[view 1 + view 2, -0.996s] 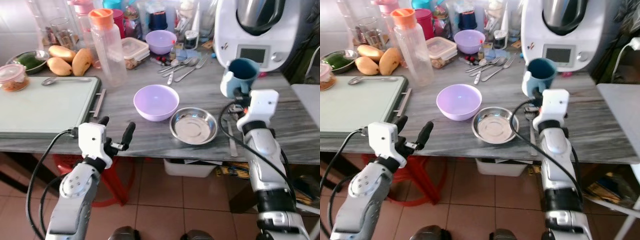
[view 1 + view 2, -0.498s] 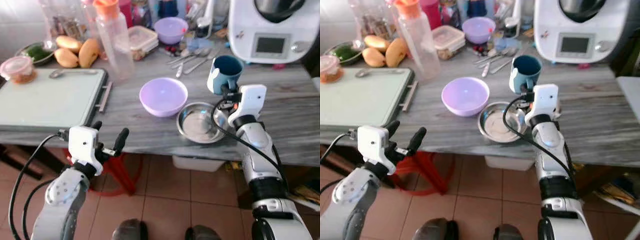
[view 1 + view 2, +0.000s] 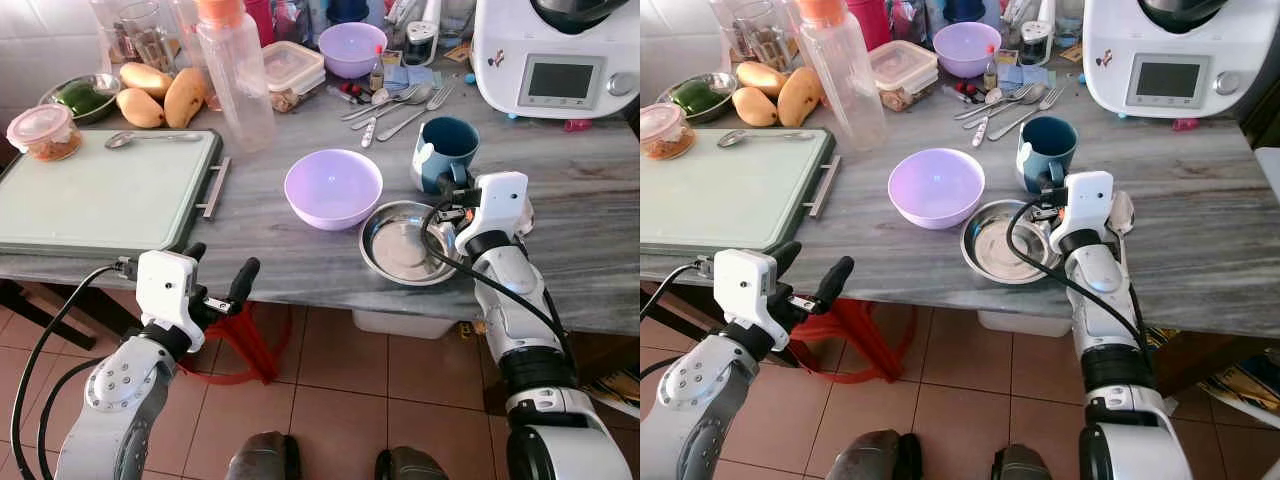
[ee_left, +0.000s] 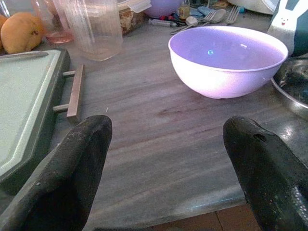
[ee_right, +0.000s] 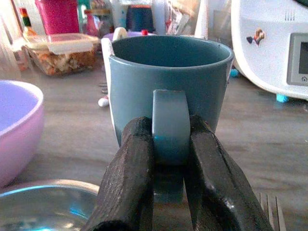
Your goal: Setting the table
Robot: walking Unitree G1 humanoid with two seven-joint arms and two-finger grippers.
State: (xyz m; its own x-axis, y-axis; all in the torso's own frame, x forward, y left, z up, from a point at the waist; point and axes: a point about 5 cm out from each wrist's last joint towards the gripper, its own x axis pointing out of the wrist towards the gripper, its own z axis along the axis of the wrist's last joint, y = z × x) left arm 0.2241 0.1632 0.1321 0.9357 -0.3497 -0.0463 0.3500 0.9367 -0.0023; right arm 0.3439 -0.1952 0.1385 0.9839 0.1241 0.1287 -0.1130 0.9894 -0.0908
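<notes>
A teal mug (image 3: 446, 150) stands upright on the grey table (image 3: 300, 255), just behind a round steel dish (image 3: 405, 243). My right gripper (image 5: 169, 159) is shut on the mug's handle (image 5: 170, 126), its two black fingers (image 5: 134, 178) clamped on either side. A lilac bowl (image 3: 333, 187) sits left of the dish. My left gripper (image 3: 222, 280) hangs open above the table's front edge, with nothing between its fingers (image 4: 79, 168). Spoons and forks (image 3: 395, 102) lie behind the mug.
A pale green tray (image 3: 100, 195) with a spoon on it covers the table's left side. A clear bottle with an orange cap (image 3: 235, 70), mangoes (image 3: 165, 90), food tubs and a second lilac bowl (image 3: 352, 48) crowd the back. A white kitchen machine (image 3: 560, 55) stands at back right.
My right gripper has brought the teal mug down from the air onto the table behind the steel dish. The camera has shifted too. My left gripper stays open.
</notes>
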